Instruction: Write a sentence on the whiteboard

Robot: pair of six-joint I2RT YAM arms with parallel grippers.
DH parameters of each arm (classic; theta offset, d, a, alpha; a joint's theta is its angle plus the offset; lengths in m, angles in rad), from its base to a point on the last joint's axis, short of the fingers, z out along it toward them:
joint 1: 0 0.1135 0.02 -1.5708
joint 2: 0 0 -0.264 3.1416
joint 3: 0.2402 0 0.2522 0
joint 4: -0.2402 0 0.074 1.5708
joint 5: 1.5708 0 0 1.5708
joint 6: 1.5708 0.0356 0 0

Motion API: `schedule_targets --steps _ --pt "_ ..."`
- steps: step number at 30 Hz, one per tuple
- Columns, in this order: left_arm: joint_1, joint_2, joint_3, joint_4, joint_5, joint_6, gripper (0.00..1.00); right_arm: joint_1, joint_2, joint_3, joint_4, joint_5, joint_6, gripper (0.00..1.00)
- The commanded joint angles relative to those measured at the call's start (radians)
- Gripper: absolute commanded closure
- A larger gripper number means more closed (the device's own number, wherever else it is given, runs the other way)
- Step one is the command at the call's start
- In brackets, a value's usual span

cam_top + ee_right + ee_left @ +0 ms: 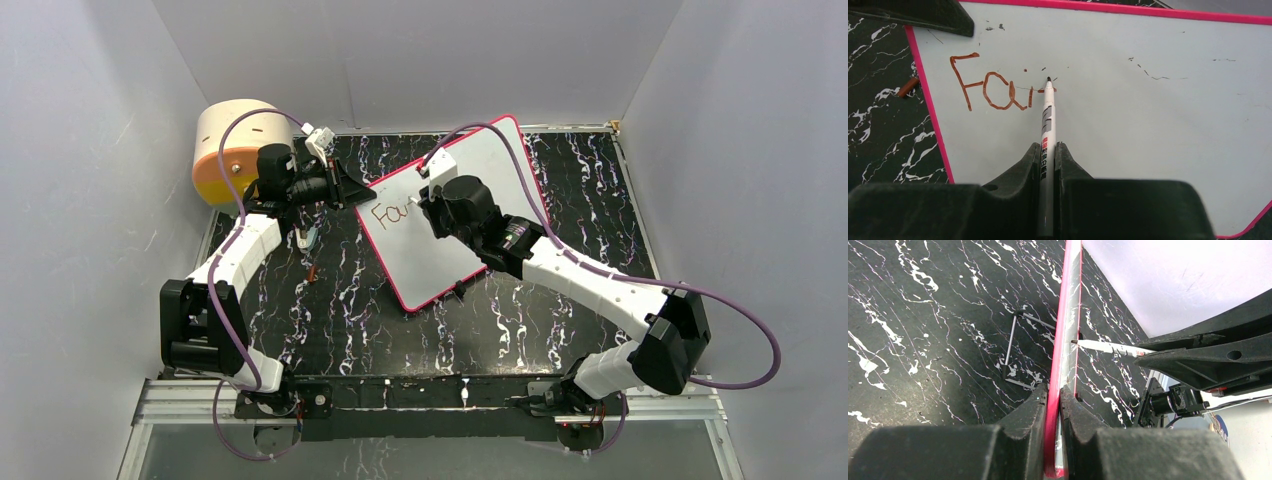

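The whiteboard (pixel 480 165) with a pink-red frame lies tilted on the black marbled table. Brownish-red letters "Fai" and the start of one more stroke (pixel 993 90) stand at its upper left; they also show in the top view (pixel 385 213). My right gripper (pixel 1048 150) is shut on a white marker (pixel 1048 120), whose tip touches the board just right of the letters. My left gripper (pixel 1054 395) is shut on the whiteboard's frame edge (pixel 1063 340). The marker (pixel 1108 346) also shows in the left wrist view, its tip against the board.
A round tan-and-orange drum (pixel 232 150) stands at the back left. A small brown marker cap (pixel 313 271) lies on the table left of the board; it also shows in the right wrist view (pixel 908 86). Grey walls surround the table.
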Motion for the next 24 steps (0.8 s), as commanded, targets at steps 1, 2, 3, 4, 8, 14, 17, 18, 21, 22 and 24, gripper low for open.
schedule_targets --steps 1,2,3,4,8,14,17,18,21,22,24 --pt "-0.019 0.015 0.004 -0.077 -0.057 0.043 1.00 -0.009 0.000 0.047 0.066 -0.001 0.000 1.00" --pt "-0.019 0.017 0.004 -0.077 -0.056 0.043 1.00 -0.009 0.003 0.049 0.063 -0.003 0.001 1.00" --pt "-0.019 0.017 0.004 -0.077 -0.056 0.043 1.00 -0.009 0.009 0.052 0.058 -0.003 -0.001 1.00" --pt "-0.019 0.017 0.004 -0.077 -0.056 0.043 1.00 -0.010 0.012 0.055 0.053 -0.004 0.001 1.00" --pt "-0.019 0.017 0.004 -0.077 -0.054 0.043 1.00 -0.011 0.017 0.062 0.024 -0.009 0.001 1.00" --pt "-0.019 0.018 0.004 -0.078 -0.055 0.043 1.00 -0.010 0.014 0.063 -0.041 -0.017 0.004 1.00" --pt "-0.019 0.018 0.005 -0.078 -0.056 0.043 1.00 -0.010 0.010 0.063 -0.066 -0.029 0.006 1.00" --pt "-0.019 0.018 0.004 -0.078 -0.057 0.043 1.00 -0.011 0.008 0.062 -0.073 -0.035 0.007 1.00" --pt "-0.019 0.018 0.005 -0.078 -0.056 0.043 1.00 -0.011 0.004 0.061 -0.088 -0.048 0.008 1.00" --pt "-0.019 0.018 0.004 -0.078 -0.057 0.043 1.00 -0.010 0.003 0.061 -0.093 -0.050 0.008 1.00" --pt "-0.019 0.017 0.004 -0.078 -0.057 0.043 1.00 -0.010 0.003 0.061 -0.104 -0.050 0.009 1.00"
